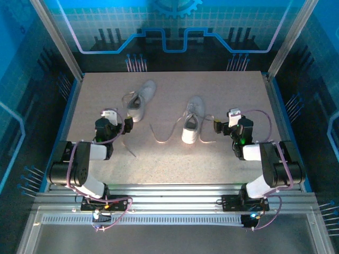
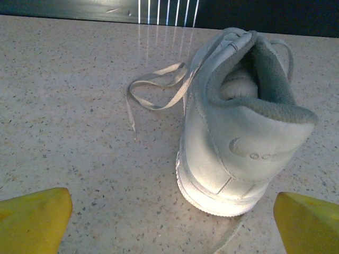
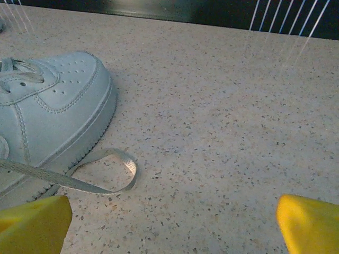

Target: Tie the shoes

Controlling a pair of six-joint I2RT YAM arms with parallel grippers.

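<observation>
Top external: left shoe (image 1: 140,100) at 11 o'clock of table centre, right shoe (image 1: 192,120) near centre, laces (image 1: 159,141) untied. My left gripper (image 1: 126,125) and right gripper (image 1: 218,126) flank them, jaws wide apart, empty. Judgement: go low, pinch the lace loop (image 3: 108,172) flat against the table (image 1: 222,159), pull gently.

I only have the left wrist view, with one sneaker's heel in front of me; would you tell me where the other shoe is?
Observer: The other shoe stands to the right of your shoe, heel toward the near edge.
Operator: Thank you. Is it tied?
Observer: No, its lace trails loose over the table on its left.
Operator: And the right gripper?
Observer: The right gripper is open beside that shoe, holding nothing.
</observation>
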